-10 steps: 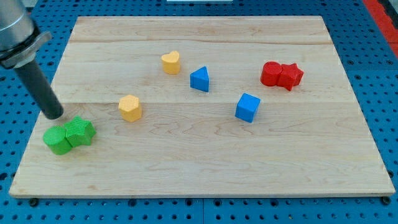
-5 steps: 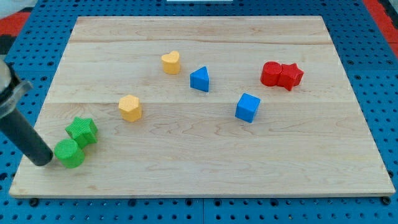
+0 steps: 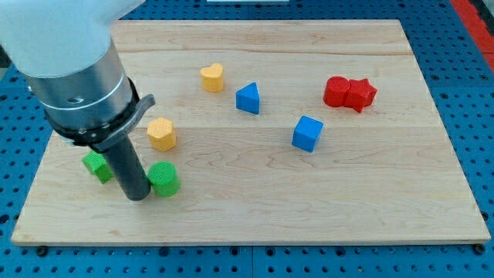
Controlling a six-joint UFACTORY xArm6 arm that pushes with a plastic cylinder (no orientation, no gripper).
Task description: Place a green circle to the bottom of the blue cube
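My tip [image 3: 137, 197], a bare rod with no claw to open or grip, touched the view's-left side of the green circle [image 3: 164, 178] on the desk [image 3: 231, 208], well left of the blue cube [image 3: 307, 133], leaving most of the push undone.

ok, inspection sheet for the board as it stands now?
Surface: wooden board on blue pegboard.
Job's things: green circle at lower left, touching my tip on its right; blue cube far off to the view's right.
Clutter: green star, yellow hexagon, yellow heart, blue triangle, two red blocks touching.
Pincer: none fitted, rod only.
Cables: nothing seen.
Surroundings: red patch at top right.
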